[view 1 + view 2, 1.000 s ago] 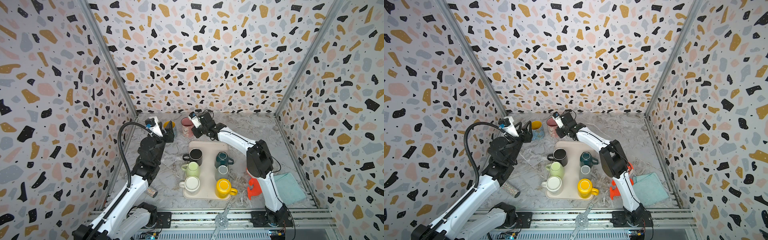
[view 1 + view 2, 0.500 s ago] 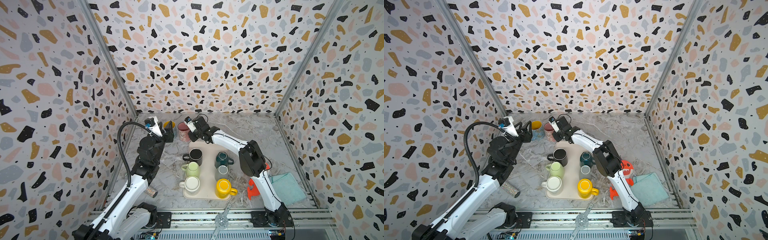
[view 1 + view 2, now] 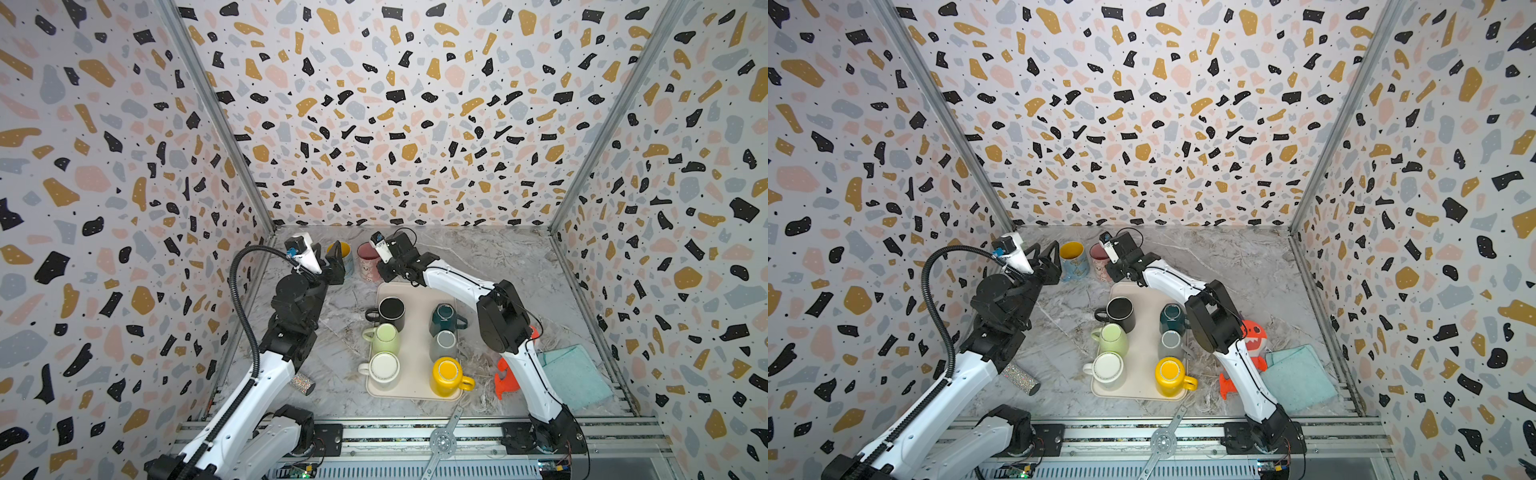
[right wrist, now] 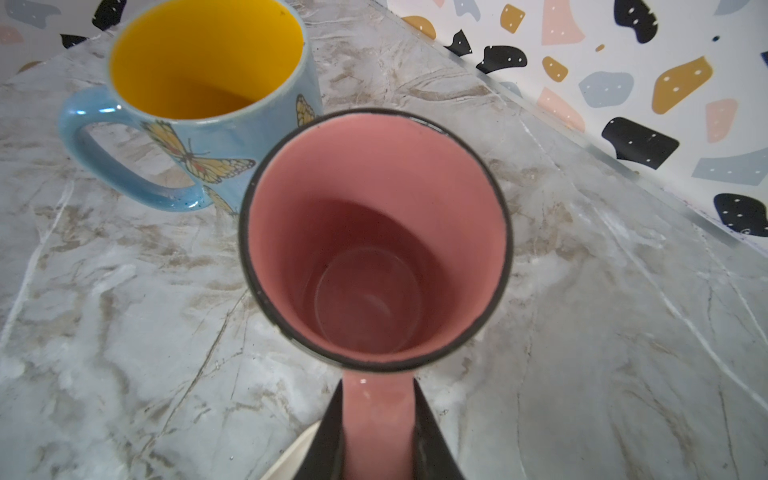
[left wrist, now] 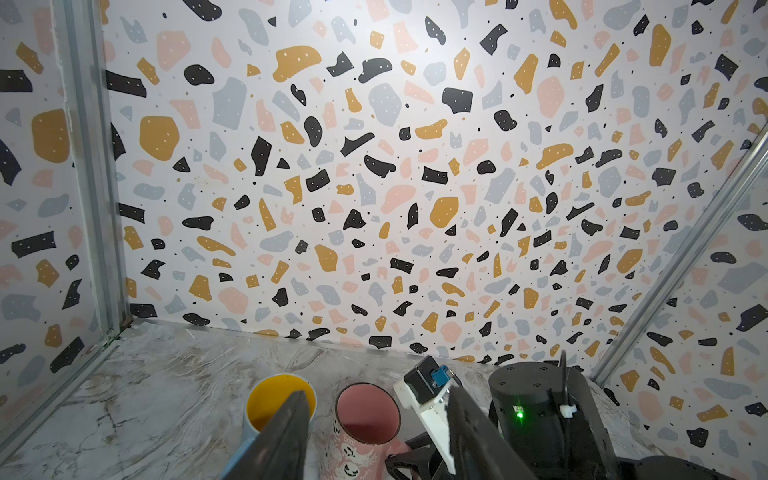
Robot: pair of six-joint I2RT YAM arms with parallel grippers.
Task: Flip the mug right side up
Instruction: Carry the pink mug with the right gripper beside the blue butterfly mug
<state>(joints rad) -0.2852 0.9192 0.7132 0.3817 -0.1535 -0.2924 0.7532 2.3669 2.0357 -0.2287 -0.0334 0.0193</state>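
Right gripper [image 4: 379, 432] is pinched on the handle of the pink mug [image 4: 374, 232], its two dark fingers [image 4: 328, 436] pressed flat against either side of the pink strap. A sliver of the cream tray [image 3: 411, 291] shows just beside those fingers in the right wrist view.

Beyond the handle, the mug stands upright with its mouth up. It is tall, with a glossy pink inside, a thin dark rim and a round, bare bottom. The left wrist view shows its pink outside printed with small white cartoon faces and some lettering. Both top views place it on the marble tabletop [image 3: 498, 266], off the tray and just past the tray's far left corner. Whether its base rests on the marble or hangs just above it, I cannot tell.

Just beside it, on the side away from the right arm, stands a blue mug [image 4: 232, 137] with orange butterflies and a yellow inside. It is also mouth up, with its handle turned away from the pink one. The two sit close together; I cannot tell whether they touch.

Left gripper [image 3: 1045, 254] is held high above the table, well above and short of the blue mug, its fingers spread with nothing between them.

Farthest back rises the speckled back wall [image 3: 415, 124].
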